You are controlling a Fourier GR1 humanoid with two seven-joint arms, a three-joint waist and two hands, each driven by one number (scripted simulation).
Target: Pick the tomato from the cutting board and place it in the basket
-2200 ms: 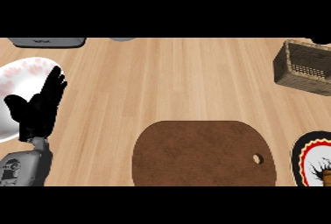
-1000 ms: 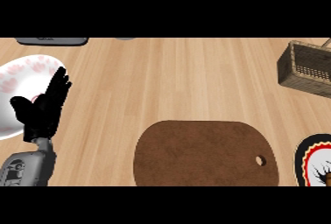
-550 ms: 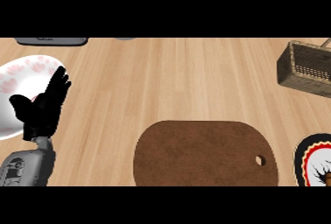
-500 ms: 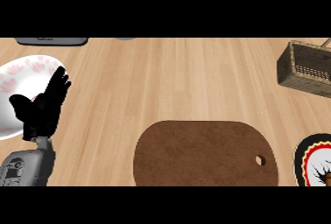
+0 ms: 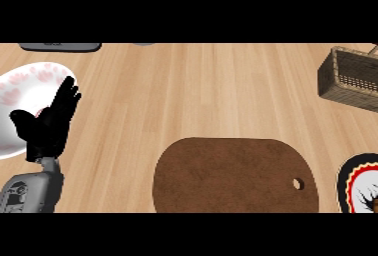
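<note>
Tomato: it shows nowhere in the head view, neither on the cutting board [image 5: 235, 175] nor in the basket [image 5: 351, 80], so where it lies cannot be told. That brown board sits low at the middle, its lower edge cut by the view's bottom, a small hole near its right side. The wicker basket stands at the upper right edge, well apart from the board, with bare wooden tabletop [image 5: 207, 90] between them. At the left, the left robot hand [image 5: 46, 125] rests released, fingers straight and pointing up, over the right rim of a white plate with pink marks [image 5: 26, 82]. A dark patterned plate [image 5: 362, 185] is cut by the lower right edge. The right robot hand is out of sight.
</note>
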